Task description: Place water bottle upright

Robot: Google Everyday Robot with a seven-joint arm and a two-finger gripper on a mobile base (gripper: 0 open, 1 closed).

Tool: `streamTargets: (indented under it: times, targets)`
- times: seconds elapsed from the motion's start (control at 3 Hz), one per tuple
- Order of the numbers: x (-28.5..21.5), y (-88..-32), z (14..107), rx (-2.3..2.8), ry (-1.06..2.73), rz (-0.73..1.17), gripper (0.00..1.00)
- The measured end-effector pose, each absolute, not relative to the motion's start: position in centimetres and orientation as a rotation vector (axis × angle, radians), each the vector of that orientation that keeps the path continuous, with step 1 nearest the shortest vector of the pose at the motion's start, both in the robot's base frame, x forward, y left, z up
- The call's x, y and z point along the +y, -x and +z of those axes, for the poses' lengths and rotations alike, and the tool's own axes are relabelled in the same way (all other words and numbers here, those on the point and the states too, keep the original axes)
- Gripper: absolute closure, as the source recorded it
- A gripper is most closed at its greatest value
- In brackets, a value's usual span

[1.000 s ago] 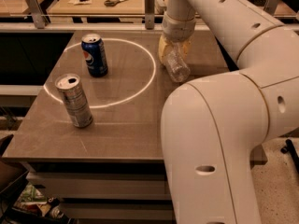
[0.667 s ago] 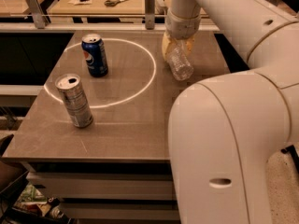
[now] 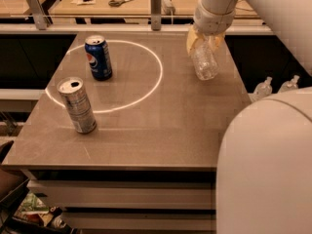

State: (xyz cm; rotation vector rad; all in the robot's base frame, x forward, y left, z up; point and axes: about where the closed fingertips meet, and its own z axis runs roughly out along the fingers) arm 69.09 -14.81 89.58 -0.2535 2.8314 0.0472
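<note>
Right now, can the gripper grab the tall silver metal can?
Probably not: the gripper, over the grey table, is shut on the clear plastic water bottle, though the way to the silver can looks free.

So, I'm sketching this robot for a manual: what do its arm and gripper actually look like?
The arm is smooth, glossy off-white, built of thick rounded shells; a big bulbous segment fills the lower right. No cables show. The gripper, over the table's far right side, has a white collar and two pale yellow fingers.
</note>
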Motion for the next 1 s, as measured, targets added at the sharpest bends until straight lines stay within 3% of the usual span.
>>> streamTargets:
  times: [1.0]
  targets:
    - [-18.4,-69.3,97.4,2.407,0.397,0.042,1.0]
